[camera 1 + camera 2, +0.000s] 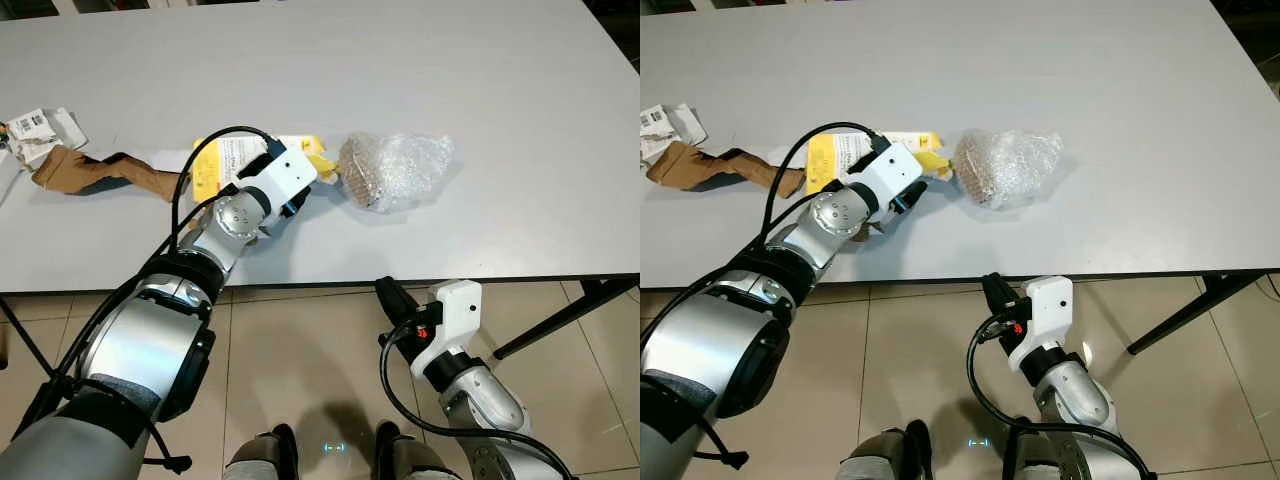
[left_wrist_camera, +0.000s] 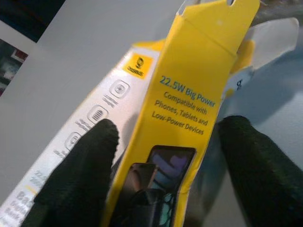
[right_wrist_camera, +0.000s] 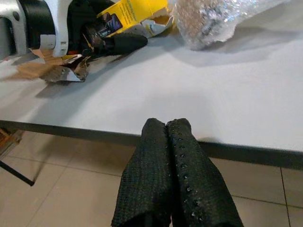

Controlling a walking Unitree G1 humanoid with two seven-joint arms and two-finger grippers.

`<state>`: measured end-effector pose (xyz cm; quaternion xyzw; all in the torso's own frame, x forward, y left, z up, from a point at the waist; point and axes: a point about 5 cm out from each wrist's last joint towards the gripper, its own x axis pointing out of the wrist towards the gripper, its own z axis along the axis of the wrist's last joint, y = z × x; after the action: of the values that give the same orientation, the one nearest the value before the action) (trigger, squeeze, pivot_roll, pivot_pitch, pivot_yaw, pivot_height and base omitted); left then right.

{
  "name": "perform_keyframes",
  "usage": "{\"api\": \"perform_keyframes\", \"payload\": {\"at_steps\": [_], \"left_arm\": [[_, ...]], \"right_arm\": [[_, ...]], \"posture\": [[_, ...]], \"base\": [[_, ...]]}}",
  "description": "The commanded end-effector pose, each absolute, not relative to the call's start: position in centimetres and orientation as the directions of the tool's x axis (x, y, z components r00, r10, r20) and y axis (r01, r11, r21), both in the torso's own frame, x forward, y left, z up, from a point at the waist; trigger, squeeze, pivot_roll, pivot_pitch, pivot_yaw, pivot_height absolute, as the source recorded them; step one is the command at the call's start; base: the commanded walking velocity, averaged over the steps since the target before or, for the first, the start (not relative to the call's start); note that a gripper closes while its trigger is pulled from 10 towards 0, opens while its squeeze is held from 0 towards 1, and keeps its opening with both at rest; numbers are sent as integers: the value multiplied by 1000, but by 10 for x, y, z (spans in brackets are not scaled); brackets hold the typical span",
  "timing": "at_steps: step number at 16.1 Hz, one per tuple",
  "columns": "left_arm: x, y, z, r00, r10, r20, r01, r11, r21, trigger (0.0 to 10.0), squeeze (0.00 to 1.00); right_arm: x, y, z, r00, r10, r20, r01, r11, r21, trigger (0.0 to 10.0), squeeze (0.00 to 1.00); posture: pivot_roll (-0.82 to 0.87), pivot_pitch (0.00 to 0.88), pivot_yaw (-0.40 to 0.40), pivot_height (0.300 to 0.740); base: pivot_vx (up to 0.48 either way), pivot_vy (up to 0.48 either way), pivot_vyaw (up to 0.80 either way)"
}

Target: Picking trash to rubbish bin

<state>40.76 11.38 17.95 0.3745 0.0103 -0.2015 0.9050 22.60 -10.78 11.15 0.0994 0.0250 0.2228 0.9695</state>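
From the head camera, a wide pale grey table (image 1: 420, 70) filled the upper part of the scene, its dark front edge running across above a floor of beige tiles (image 1: 300, 360) with thin grout lines, and a dark table leg (image 1: 560, 320) slanted down at the right. On the table lay a yellow box (image 1: 225, 160), flat and near the front edge, with a bundle of bubble wrap (image 1: 395, 170) just beside it on the right, a crumpled brown paper (image 1: 85, 170) to the left and a small white packet (image 1: 40, 125) at the far left edge. The left gripper (image 1: 322, 172) reached over the table at the yellow box's right end, its white wrist housing covering part of the box. The right gripper (image 1: 392, 297) hung below the table edge, over the tiles, well apart from the trash. In the left wrist view, the two black fingers (image 2: 80, 175) stood spread on either side of the yellow box (image 2: 189, 94), which bore printed text about a power device; whether the pads pressed its sides could not be told, so the grasp was unclear. In the right wrist view, the right gripper's fingers (image 3: 163, 184) were pressed together with nothing between them, pointing at the table edge (image 3: 236, 149), with the bubble wrap (image 3: 213, 19) and yellow box (image 3: 137, 9) beyond on the tabletop.
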Motion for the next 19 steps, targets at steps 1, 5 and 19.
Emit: {"api": "perform_keyframes", "payload": {"at_steps": [1,5,19], "left_arm": [[406,113,174,908,-366,-203,399,614,680,0,0],[404,110,169,901,-378,-211,413,605,680,0,0],[401,149,152,983,-153,-100,106,27,994,10000,0]], "right_arm": [[222,-107,113,900,436,-6,-425,880,214,10000,0],[224,-107,114,904,427,-9,-415,884,216,10000,0],[260,-93,114,919,390,58,-392,891,229,10000,0]], "posture": [[-145,256,79,740],[-143,257,82,740],[-80,140,151,740]], "base": [[0,0,0],[0,0,0],[0,0,0]]}}
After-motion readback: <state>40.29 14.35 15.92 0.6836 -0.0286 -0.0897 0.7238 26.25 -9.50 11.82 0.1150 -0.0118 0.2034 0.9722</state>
